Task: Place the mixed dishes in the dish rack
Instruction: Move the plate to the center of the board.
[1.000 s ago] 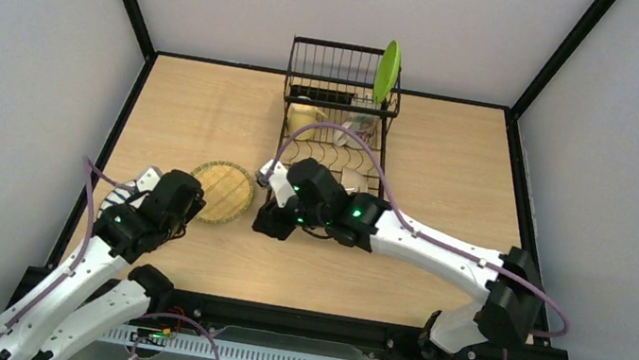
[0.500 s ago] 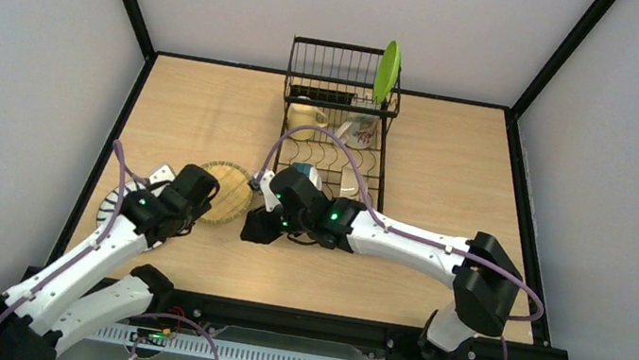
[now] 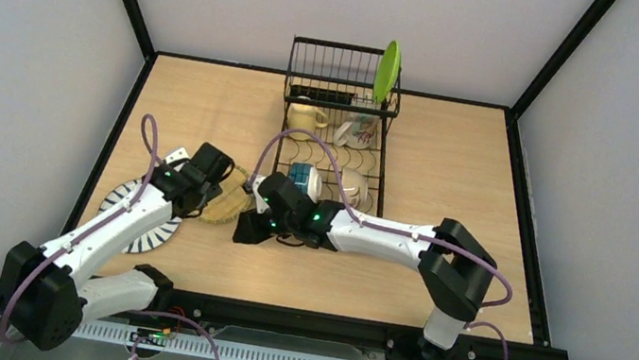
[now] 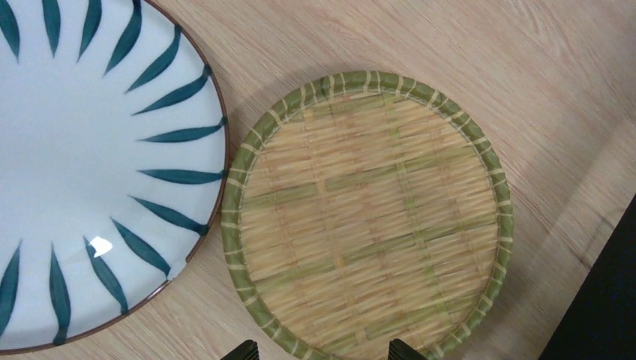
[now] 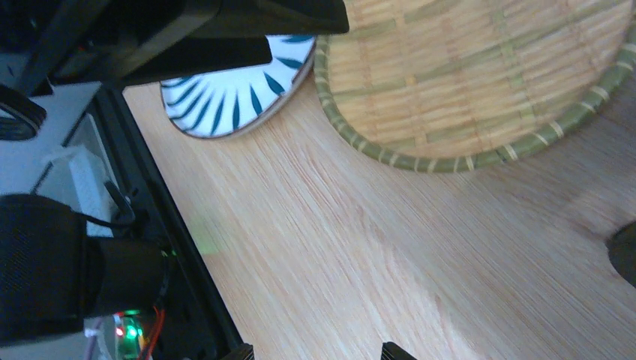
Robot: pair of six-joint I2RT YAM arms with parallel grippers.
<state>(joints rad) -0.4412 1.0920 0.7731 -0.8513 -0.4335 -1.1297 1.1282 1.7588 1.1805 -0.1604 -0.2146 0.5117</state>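
Top view: dish rack at the far centre, with lime green plate, pale yellow mug and blue-sided bowl already loaded. Tan woven-look plate and striped white plate flat on the worktop, both arms gathered over them.

Left wrist view: left claw spread and empty, poised above the woven plate's near rim.

Right wrist view: right claw likewise spread, over bare wood just beside that rim.

Step judged: pickup of the woven plate. Next: lowering onto the rim, then closing.

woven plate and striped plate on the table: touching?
Touching. Left wrist view: the green rim of the woven plate meets the brown edge of the striped plate, with no gap showing between them.
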